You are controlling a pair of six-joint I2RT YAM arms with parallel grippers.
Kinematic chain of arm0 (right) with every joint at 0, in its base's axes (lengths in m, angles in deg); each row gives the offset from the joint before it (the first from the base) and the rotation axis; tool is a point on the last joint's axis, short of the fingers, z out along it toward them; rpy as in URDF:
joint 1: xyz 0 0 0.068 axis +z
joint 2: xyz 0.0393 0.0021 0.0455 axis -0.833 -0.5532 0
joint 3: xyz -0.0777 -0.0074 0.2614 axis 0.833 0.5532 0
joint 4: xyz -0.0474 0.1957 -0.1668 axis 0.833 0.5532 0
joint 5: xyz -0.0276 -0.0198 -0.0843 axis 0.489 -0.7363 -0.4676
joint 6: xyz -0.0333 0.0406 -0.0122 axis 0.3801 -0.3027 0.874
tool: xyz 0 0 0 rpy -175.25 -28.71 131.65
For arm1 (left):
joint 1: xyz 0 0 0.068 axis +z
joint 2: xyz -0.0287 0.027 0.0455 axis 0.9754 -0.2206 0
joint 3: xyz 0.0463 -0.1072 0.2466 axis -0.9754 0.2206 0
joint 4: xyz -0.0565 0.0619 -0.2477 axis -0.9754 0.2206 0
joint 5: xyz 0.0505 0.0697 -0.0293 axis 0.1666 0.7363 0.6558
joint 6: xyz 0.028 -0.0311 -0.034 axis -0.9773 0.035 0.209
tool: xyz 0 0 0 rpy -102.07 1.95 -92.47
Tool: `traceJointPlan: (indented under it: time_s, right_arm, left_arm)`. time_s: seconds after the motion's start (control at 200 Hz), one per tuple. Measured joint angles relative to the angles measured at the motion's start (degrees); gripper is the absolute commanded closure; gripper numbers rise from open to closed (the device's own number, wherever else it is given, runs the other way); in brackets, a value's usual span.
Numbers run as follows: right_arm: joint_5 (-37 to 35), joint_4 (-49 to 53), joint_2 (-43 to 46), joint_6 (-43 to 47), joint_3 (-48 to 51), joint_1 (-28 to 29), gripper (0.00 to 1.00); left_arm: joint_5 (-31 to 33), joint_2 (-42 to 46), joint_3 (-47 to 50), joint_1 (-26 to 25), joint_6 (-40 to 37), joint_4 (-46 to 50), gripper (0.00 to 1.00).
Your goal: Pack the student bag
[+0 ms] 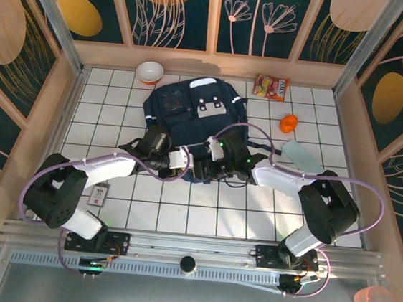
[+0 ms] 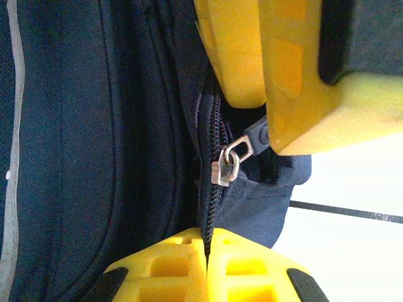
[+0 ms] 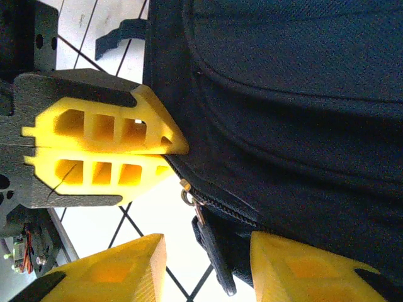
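1. Top external: the student bag (image 1: 192, 103), navy with a grey patch, lies flat on the table (image 1: 217, 210), centre to far side. The left gripper (image 1: 189, 166) and right gripper (image 1: 210, 168) meet at its near edge.
2. Left wrist: the left gripper's fingers are pressed together on the bag's zip seam, below the metal slider (image 2: 225, 167). A firm pinch here should tension the track.
3. Right wrist: the right gripper's fingers stand apart, straddling the black pull tab (image 3: 211, 258). It should close squarely on the tab, then draw along the teeth.
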Motion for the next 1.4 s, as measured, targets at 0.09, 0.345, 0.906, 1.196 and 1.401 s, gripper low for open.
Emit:
traceJointPlan:
  time_s: [0.09,0.345,0.906,1.196,1.401]
  right_arm:
    - [-0.7,0.0,0.0,-0.2,0.0,0.0,0.62]
    - [-3.5,0.0,0.0,-1.1,0.0,0.1,0.69]
    - [-10.7,4.3,4.2,-4.0,0.2,-2.2,1.0]
    - [-9.7,7.6,8.5,-3.0,3.3,-7.8,1.0]
    - [-8.9,7.5,7.7,-3.0,2.6,-3.0,1.0]
  left_arm:
    - [-0.8,0.3,0.0,0.0,0.5,-0.2,0.99]
    - [-2.8,0.6,0.0,0.0,2.0,-0.7,1.0]
    - [1.9,2.3,0.3,0.2,2.9,-1.9,1.0]
    - [8.0,5.7,2.4,1.0,2.8,-1.4,0.84]
    - [3.1,6.3,-0.6,1.3,5.7,3.3,0.52]
